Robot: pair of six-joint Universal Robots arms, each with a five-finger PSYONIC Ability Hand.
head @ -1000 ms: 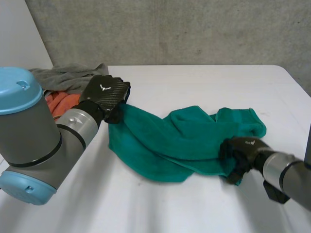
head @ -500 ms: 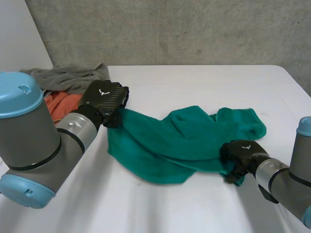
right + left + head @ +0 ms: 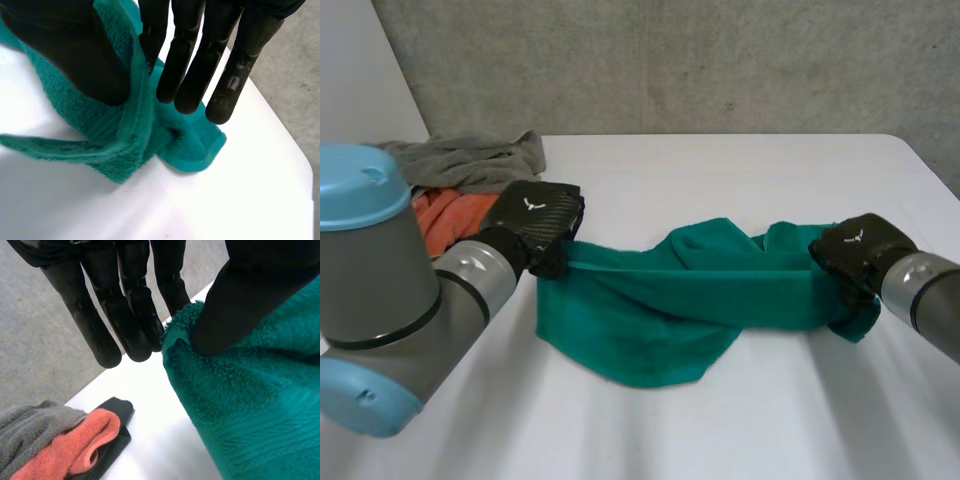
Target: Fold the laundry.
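A green towel [image 3: 680, 300] hangs stretched between my two hands a little above the white table [image 3: 720, 170], its lower part sagging onto the tabletop. My left hand [image 3: 535, 215] pinches the towel's left corner [image 3: 240, 390] between thumb [image 3: 235, 300] and straight fingers [image 3: 125, 315]. My right hand [image 3: 860, 250] pinches the right end of the towel [image 3: 125, 125] between its thumb [image 3: 75, 55] and fingers [image 3: 195, 60]. The rest of that end lies bunched on the table under the right hand.
A pile of other laundry sits at the table's back left: a grey cloth [image 3: 470, 158] over an orange one [image 3: 445, 215], with a dark piece [image 3: 107, 435] beneath. The table's right edge [image 3: 295, 165] runs close to my right hand.
My right hand has closed on the towel's right end and lifted it back and to the right, pulling the upper edge taut. My left hand has kept its grip and dropped slightly.
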